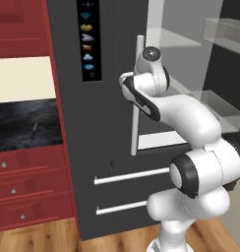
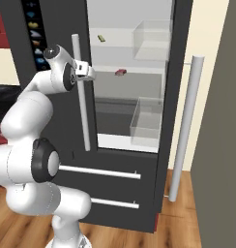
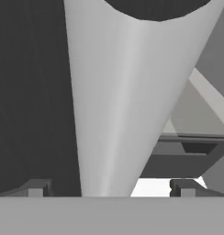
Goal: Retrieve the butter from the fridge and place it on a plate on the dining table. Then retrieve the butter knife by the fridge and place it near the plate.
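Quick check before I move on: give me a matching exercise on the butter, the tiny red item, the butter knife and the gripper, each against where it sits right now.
1. butter
2. red item
3. butter knife
4. gripper

A. astride the fridge's pale bar handle, jaws open
B. upper fridge shelf
C. dark counter left of the fridge
D. fridge shelf below the top one

Pairs: 1-B, 2-D, 3-C, 4-A

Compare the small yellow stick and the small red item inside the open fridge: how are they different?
The butter is pale yellow-olive; the red item is dark red. The butter lies on a higher shelf, the red item on the shelf below it. The butter sits further left, the red item more towards the middle. Both are small and lie flat on pale shelves of the fridge.
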Motion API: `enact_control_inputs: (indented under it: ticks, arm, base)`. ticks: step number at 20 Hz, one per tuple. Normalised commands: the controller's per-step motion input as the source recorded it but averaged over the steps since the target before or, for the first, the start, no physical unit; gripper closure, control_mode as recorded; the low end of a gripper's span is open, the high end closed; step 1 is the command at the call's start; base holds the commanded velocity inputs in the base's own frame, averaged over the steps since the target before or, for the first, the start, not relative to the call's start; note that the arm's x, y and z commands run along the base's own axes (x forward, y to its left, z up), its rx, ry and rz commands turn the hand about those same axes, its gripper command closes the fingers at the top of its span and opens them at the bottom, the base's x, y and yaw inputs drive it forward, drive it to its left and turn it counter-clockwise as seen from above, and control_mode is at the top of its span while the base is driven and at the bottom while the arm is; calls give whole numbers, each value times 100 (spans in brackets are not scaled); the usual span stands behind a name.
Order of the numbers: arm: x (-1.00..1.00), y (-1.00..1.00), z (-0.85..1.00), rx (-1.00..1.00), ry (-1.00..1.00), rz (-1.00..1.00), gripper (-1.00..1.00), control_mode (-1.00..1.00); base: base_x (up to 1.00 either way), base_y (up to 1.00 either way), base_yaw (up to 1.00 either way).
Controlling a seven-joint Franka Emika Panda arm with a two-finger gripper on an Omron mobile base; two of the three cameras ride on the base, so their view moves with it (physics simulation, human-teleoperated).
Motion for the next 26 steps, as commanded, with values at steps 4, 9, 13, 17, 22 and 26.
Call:
enact_control_inputs:
  ticks: [4, 9, 13, 17, 22, 26]
  arm:
    - [13, 0, -3, -1, -11, 0, -100, -100]
    - [15, 0, 0, 0, -3, 0, -100, -100]
    - [2, 0, 0, 0, 0, 0, 100, -100]
    - [0, 0, 0, 0, 0, 0, 100, -100]
    - [-1, 0, 0, 0, 0, 0, 100, -100]
    - [-26, 22, 0, 0, 0, -9, 100, -100]
  base:
    - [0, 0, 0]
    - [0, 0, 0]
    - [0, 0, 0]
    - [0, 0, 0]
    - [0, 0, 0]
    - [0, 0, 0]
